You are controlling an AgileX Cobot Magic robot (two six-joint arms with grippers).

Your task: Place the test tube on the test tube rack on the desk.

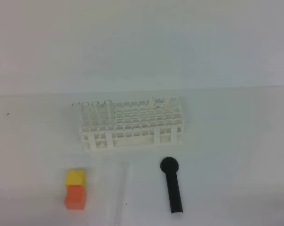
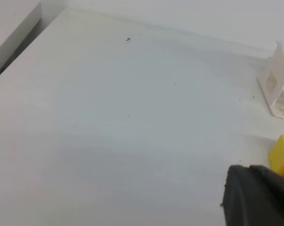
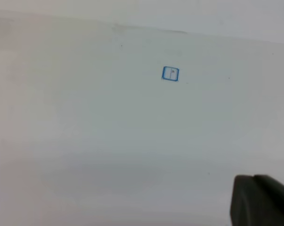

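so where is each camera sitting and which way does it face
Exterior high: above and in front of the desk, looking down at the test tube rack, the test tube, the black stick and the yellow and orange blocks; no arm shows.
Left wrist: low over the desk's left part, facing the rack's end; a dark edge of the left pincer shows, shut.
Right wrist: low over the right part, facing a small blue square mark; a dark edge of the right pincer, shut.
Shared: exterior and left wrist both show the rack and the yellow block.
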